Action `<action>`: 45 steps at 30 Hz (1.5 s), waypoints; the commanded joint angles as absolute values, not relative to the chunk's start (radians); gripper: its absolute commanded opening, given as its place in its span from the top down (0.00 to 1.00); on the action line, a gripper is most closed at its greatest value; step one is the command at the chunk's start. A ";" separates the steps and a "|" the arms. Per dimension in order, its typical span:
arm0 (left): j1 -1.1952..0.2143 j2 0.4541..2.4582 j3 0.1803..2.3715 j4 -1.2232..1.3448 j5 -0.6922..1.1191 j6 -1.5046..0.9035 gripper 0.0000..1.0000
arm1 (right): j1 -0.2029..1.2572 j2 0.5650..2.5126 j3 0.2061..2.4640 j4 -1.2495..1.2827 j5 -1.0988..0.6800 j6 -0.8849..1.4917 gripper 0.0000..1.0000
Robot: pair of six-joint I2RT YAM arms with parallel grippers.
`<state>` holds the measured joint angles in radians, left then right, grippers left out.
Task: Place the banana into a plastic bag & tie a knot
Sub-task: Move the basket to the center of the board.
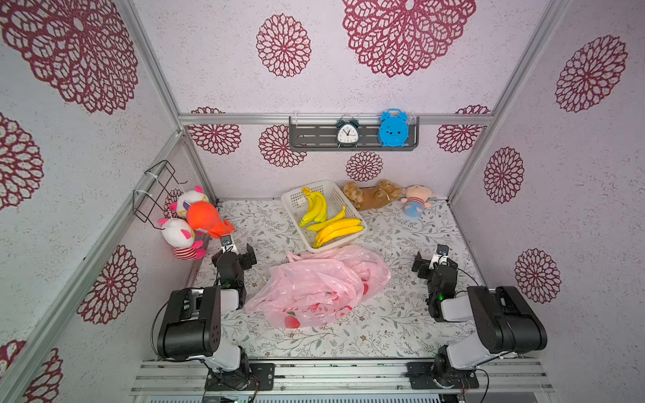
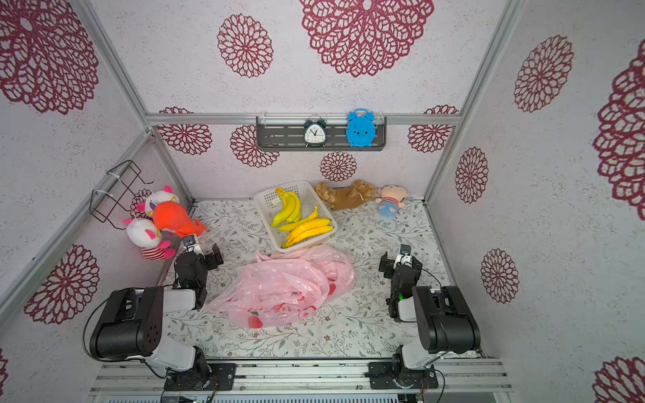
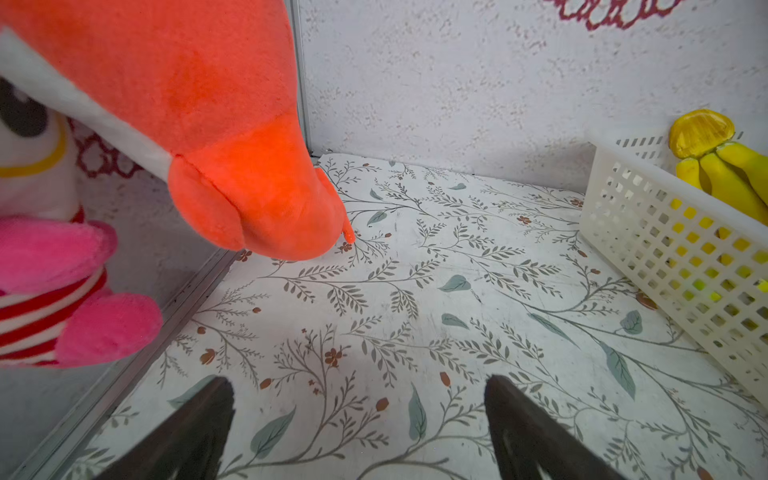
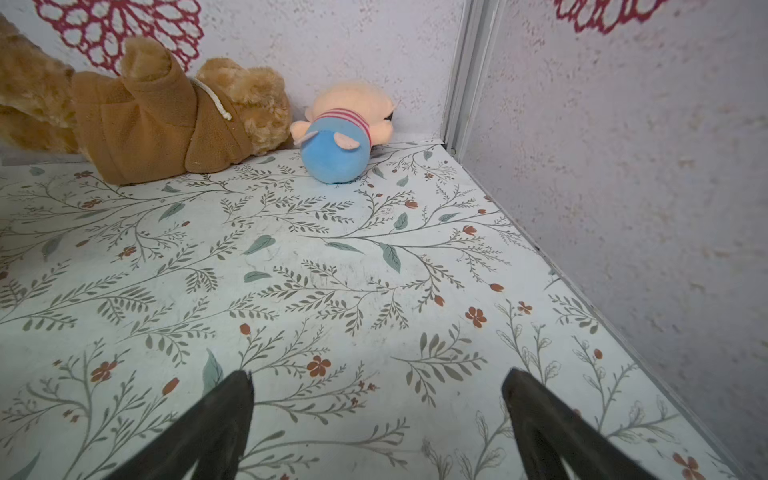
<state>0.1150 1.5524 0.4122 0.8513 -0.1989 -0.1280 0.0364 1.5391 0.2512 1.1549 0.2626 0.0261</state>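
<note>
Okay, neither arm has anything in hand: left gripper [image 3: 359, 386] has its jaws spread wide with only table mat [image 1: 401, 314] between them, and right gripper [image 4: 378, 376] is the same, spread and empty. In both top views they flank the plastic bag [image 1: 321, 282] at frame left and right, apart from it

Fruit sits in the white basket [image 1: 292, 216], centre frame, just above the bag and touching its top edge. There are two bunches:
- upper banana bunch [image 1: 316, 209]: crown [image 3: 700, 133] at the basket's upper-left corner, long axis running near vertical in frame, tips pointing down-left
- lower banana bunch [image 1: 338, 230]: long axis diagonal, lower left to upper right, can't tell which end is the stem

Handling guess: the crown looks painted, so probably model fruit. Expect it to be light, rigid, with a smooth curved skin that can roll out of the jaws. I'd pinch across the short axis near mid-length, or at the crown, coming in from above because the basket walls block the sides

The bag is thin pink film, limp, crumpled and likely slippery. Its mouth isn't clearly visible, though a handle-like loop [image 1: 292, 256] sticks out at its upper left. I'd take hold there, and it will probably need both grippers to open
</note>
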 commanded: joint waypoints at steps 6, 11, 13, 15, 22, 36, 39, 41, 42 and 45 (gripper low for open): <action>0.121 1.552 0.426 0.866 -0.197 -0.134 0.03 | 0.041 1.536 0.255 1.195 0.279 0.028 0.01; 0.121 1.552 0.427 0.864 -0.196 -0.134 0.03 | 0.041 1.536 0.256 1.195 0.278 0.028 0.01; 0.121 1.552 0.427 0.865 -0.196 -0.134 0.03 | 0.041 1.536 0.256 1.195 0.279 0.028 0.01; 0.121 1.551 0.426 0.866 -0.197 -0.134 0.03 | 0.041 1.535 0.255 1.195 0.279 0.028 0.01; 0.121 1.551 0.425 0.866 -0.197 -0.132 0.03 | 0.041 1.535 0.254 1.197 0.279 0.028 0.01; 0.036 1.384 0.489 0.623 -0.413 -0.125 0.03 | 0.058 1.394 0.271 1.040 0.273 0.008 0.01; 0.011 1.277 0.475 0.569 -0.449 -0.133 0.03 | 0.064 1.241 0.342 0.790 0.277 0.062 0.01; 0.000 1.193 0.496 0.451 -0.459 -0.186 0.03 | 0.068 1.154 0.381 0.670 0.246 0.119 0.01; -0.001 1.147 0.514 0.374 -0.467 -0.238 0.03 | 0.072 1.111 0.406 0.599 0.243 0.163 0.01; -0.010 1.034 0.575 0.158 -0.485 -0.400 0.03 | 0.080 1.010 0.509 0.347 0.250 0.263 0.01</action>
<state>-0.0021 1.1141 0.5236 0.4076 -0.4385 -0.2474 0.0681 1.0878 0.4221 0.6338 0.2577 0.1394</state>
